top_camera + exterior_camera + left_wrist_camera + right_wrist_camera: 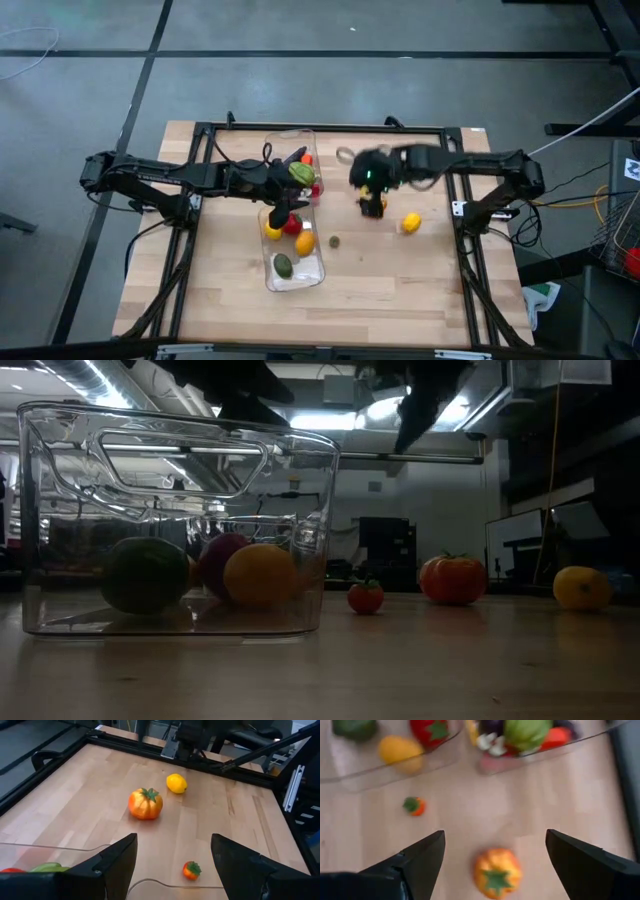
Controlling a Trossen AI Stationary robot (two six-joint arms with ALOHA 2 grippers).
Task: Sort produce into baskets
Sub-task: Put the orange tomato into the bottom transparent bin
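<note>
Hovering over the orange pepper [496, 872], the right gripper [492, 855] has its fingers spread apart and holds nothing. A yellow lemon [410, 223] and a tiny red piece [190, 870] lie loose on the table [400, 290]. Above the two clear baskets [295, 270], the left gripper [172, 865] is also spread, empty.

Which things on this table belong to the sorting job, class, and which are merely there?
Part of the job:
- near clear bin, holding a green avocado and other produce
- far clear bin, also holding produce
- orange pepper, loose
- yellow lemon, loose
- tiny red piece, loose
- left gripper, open over the bins
- right gripper, open above the pepper

Merely there:
- black frame round the table
</note>
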